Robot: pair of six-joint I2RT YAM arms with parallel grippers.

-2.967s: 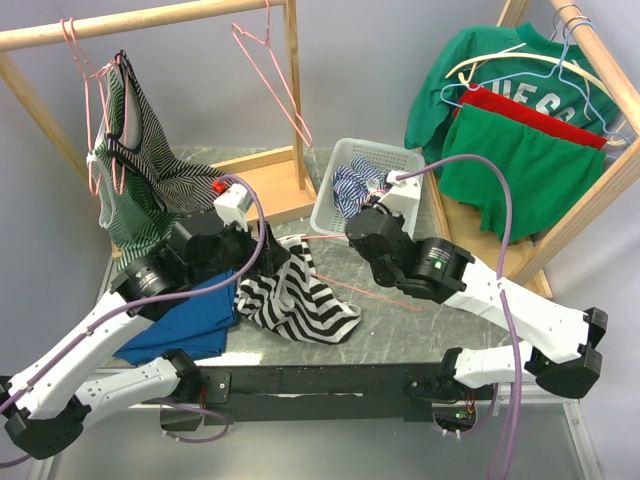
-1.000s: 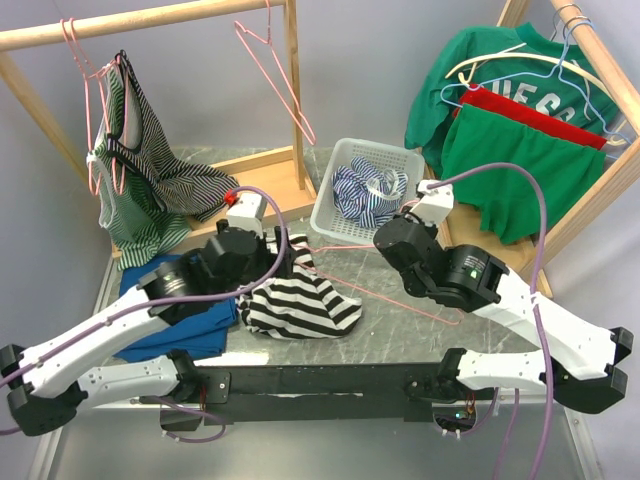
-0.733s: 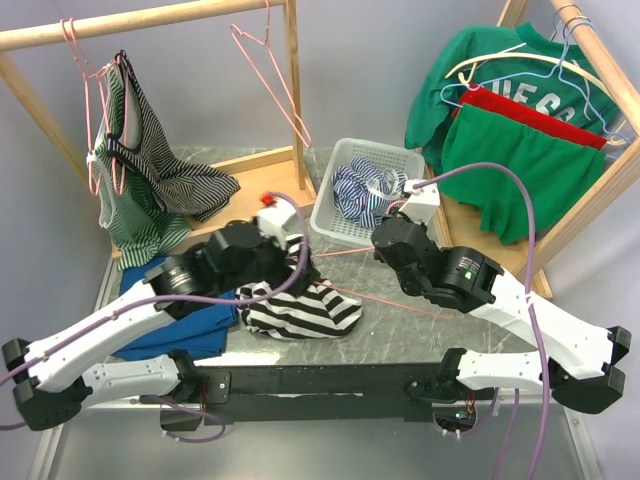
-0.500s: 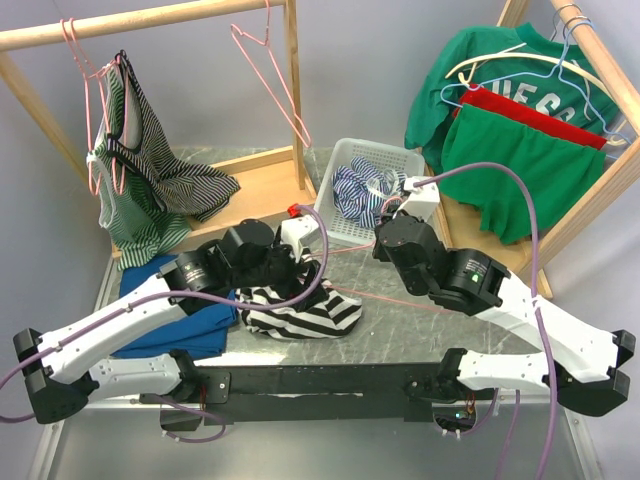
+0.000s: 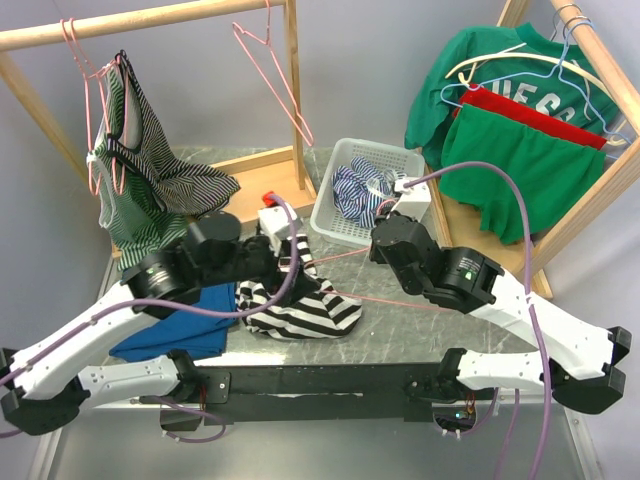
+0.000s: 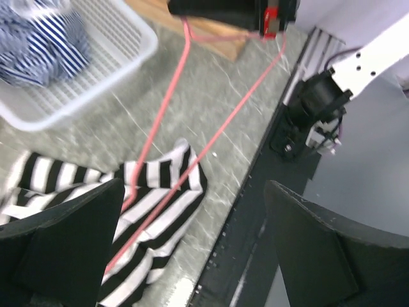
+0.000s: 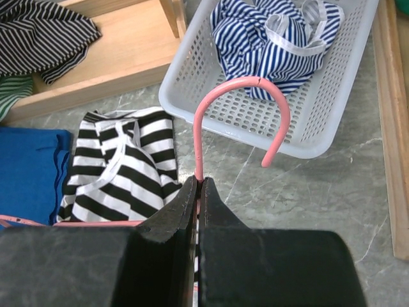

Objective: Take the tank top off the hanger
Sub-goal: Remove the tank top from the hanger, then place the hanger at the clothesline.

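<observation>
The black-and-white striped tank top (image 5: 300,312) lies crumpled on the marble table, also seen in the left wrist view (image 6: 167,187) and the right wrist view (image 7: 121,174). A pink wire hanger (image 5: 385,301) stretches across it; its wires (image 6: 223,126) run over the striped cloth. My right gripper (image 7: 199,186) is shut on the hanger's neck just below the hook (image 7: 244,82), beside the basket (image 5: 377,248). My left gripper (image 6: 192,256) hovers open over the tank top's near edge (image 5: 288,262), with nothing between its fingers.
A white basket (image 5: 335,213) holding a blue-striped garment stands behind the tank top. A blue cloth (image 5: 175,325) lies at the left. Wooden racks (image 5: 150,18) stand left and right with hung clothes and an empty pink hanger (image 5: 270,75).
My left arm swung right over the tank top, then drew back left, its gripper staying open. My right gripper shifted slightly right with the hanger. The tank top bunched a little.
</observation>
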